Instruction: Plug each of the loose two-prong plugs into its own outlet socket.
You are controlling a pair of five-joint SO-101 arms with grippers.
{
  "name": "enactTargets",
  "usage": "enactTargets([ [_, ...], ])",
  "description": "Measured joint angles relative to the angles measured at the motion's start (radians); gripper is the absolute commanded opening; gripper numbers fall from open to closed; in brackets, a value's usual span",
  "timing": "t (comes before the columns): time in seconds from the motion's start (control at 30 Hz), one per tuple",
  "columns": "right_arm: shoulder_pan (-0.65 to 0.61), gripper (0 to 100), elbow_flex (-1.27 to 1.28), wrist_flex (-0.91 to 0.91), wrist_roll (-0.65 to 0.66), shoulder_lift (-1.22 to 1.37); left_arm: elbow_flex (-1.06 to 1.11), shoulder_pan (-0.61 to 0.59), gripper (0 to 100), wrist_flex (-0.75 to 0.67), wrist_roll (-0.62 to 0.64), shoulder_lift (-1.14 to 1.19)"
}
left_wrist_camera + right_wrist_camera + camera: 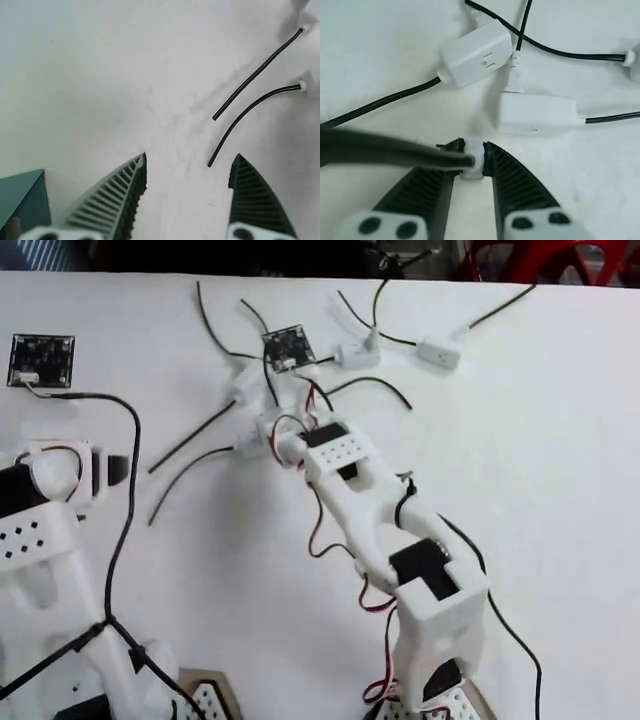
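Right gripper (pixel 472 150) clamped on a small white plug (pixel 471 165), black cable (pixel 385 150) trailing off across one finger. Plug looks light, hard and smooth; the stiff cable will likely twist it, so the hold belongs on the white body, close to the tip. Outlet socket (pixel 476 52) lies near, ahead of the fingertips, slotted face showing, white block (pixel 537 114) just beside it. Left gripper (pixel 189 160) spread open over bare table (pixel 100 75), loose wire ends (pixel 240 120) just beyond
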Motion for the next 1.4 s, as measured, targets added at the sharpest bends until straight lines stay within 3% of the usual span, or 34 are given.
enactTargets([
  [0.13, 0.000, 1.6, -0.014, 0.044, 0.005, -0.002, 0.002, 0.000, 26, -0.002, 0.000, 0.000],
  [0.4, -0.003, 1.6, -0.055, 0.083, 0.138, 0.032, 0.002, 0.000, 26, -0.002, 0.000, 0.000],
  [0.9, -0.008, 1.6, -0.379, 0.446, 0.144, 0.187, 0.078, 0.000, 26, -0.008, 0.000, -0.006],
  [1.4, -0.008, 1.6, -0.603, 0.638, 0.146, 0.235, 0.078, 0.000, 26, -0.009, 0.000, -0.006],
])
